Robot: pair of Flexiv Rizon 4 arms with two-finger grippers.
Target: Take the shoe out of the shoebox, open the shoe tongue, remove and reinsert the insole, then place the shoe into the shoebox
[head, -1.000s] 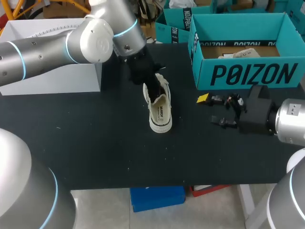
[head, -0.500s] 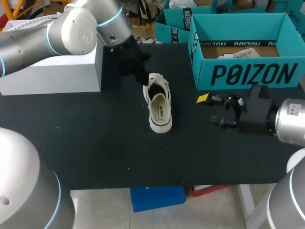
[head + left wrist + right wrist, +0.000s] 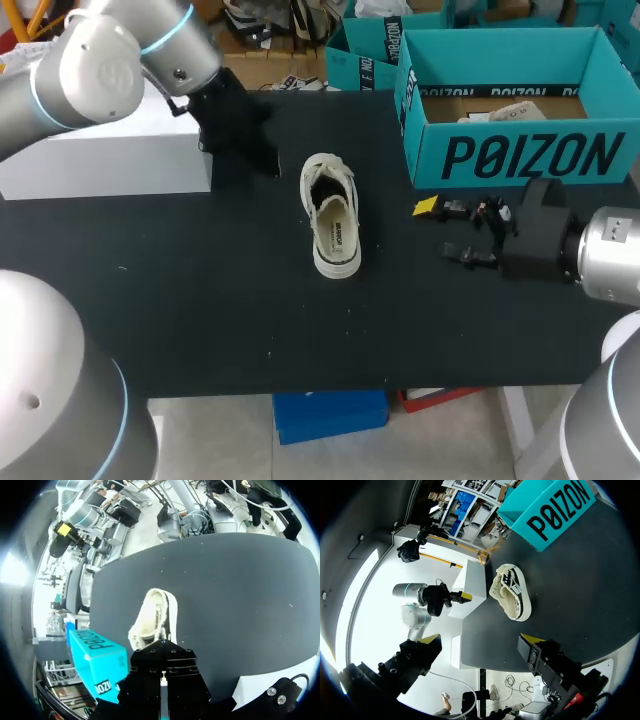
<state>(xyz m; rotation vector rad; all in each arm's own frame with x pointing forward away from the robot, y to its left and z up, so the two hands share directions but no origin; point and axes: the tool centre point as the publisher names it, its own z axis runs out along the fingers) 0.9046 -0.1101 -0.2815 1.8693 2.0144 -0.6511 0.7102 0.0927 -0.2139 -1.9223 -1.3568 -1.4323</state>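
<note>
A cream low-top shoe (image 3: pixel 336 238) stands on its sole in the middle of the black table (image 3: pixel 200 300), its opening facing up. The teal shoebox (image 3: pixel 520 150) stands at the far right, open at the top. My left gripper (image 3: pixel 266 160) hangs shut and empty left of the shoe's far end, clear of it. In the left wrist view the shoe (image 3: pixel 151 618) lies just ahead of that gripper (image 3: pixel 163 652). My right gripper (image 3: pixel 446 231) rests open and empty right of the shoe, in front of the box. In the right wrist view the shoe (image 3: pixel 512 594) lies ahead of its spread fingers (image 3: pixel 480 647).
A white box (image 3: pixel 110 155) stands at the back left, close beside my left arm. A second teal box (image 3: pixel 365 55) sits behind the shoebox. The near half of the table in front of the shoe is bare.
My left gripper has drawn back from the shoe's opening, up and to the far left. The shoe stays where it was. The right arm has not moved.
</note>
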